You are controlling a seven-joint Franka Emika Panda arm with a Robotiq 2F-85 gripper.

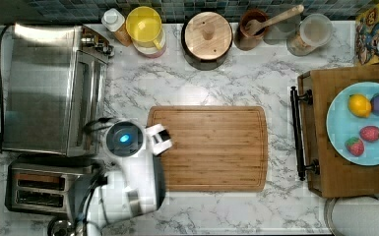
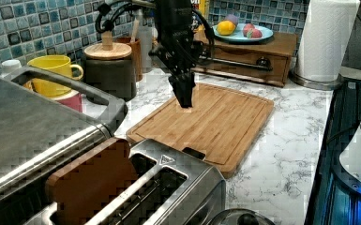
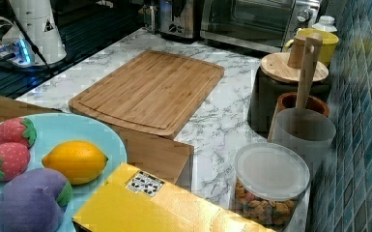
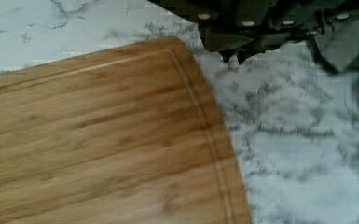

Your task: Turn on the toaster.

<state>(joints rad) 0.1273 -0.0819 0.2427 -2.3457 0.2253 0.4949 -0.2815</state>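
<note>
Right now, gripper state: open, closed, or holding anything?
Gripper: almost closed; it hangs above the cutting board, empty as far as the left view shows.

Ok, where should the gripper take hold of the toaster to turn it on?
Likely the dark lever on the toaster, narrow end facing the board. Come from the board side, above it: slots run lengthwise, so it slides down that end.
</note>
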